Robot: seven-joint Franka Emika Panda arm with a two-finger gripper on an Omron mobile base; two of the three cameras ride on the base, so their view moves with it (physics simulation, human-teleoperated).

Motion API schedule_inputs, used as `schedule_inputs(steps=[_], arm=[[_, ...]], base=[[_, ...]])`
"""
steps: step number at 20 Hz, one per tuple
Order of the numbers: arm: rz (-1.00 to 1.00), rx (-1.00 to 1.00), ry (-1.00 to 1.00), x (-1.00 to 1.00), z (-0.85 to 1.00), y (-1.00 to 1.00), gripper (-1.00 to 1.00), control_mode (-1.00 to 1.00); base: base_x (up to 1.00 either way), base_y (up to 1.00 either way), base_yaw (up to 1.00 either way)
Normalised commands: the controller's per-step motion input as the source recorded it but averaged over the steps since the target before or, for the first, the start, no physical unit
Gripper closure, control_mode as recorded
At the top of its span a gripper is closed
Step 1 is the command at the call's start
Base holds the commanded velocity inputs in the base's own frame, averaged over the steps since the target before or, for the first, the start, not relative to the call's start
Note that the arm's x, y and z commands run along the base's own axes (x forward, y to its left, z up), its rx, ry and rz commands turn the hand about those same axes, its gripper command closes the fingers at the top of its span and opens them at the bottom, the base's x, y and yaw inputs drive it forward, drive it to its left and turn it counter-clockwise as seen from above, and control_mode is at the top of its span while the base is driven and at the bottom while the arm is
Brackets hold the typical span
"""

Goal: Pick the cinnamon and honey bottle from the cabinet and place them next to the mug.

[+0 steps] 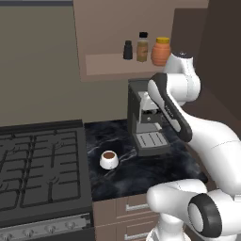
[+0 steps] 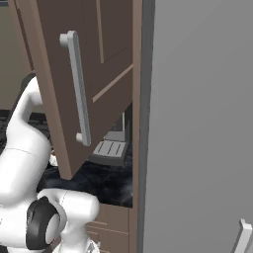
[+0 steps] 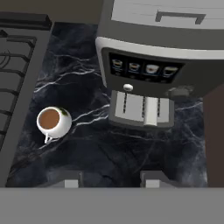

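Bottles wait above us: our empty pincer [image 3: 109, 178], jaws open, hangs over the black marble counter [image 3: 87, 144], so the slim amber cinnamon [image 1: 142, 47] and squat orange honey bottle [image 1: 161, 52] remain on the tan cabinet [image 1: 108, 63] shelf, with the white coffee-filled mug [image 3: 52, 122] below-left.

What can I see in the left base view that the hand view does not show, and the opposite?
Left base view alone: the cabinet shelf holding a black bottle, the cinnamon and the honey bottle. Hand view alone: the coffee machine's button panel from above, and the gripper, holding nothing. Both: the mug of brown liquid, the black marble counter, the stove.
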Motion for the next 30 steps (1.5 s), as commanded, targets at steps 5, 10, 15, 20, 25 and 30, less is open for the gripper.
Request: schedule_inputs(steps=[5, 10, 15, 20, 25, 30], arm=[[0.00, 0.00, 0.00, -0.12, -0.04, -0.16, -1.00, -1.00], [-0.01, 0.10, -0.23, -0.45, 0.11, -0.30, -1.00, -1.00], [-0.14, 0.04, -0.34, -0.07, 0.83, -0.01, -1.00, -1.00], [-0.14, 0.03, -0.30, 0.00, 0.92, 0.00, -1.00, -1.00], [-0.14, 0.01, -0.22, 0.03, 0.83, 0.00, -1.00, -1.00], [-0.17, 0.03, -0.12, 0.05, 0.73, 0.00, -1.00, -1.00]], base=[[0.00, 0.00, 0.00], [0.00, 0.00, 0.00], [0.00, 0.00, 0.00], [0.00, 0.00, 0.00], [0.00, 0.00, 0.00], [0.00, 0.00, 0.00]])
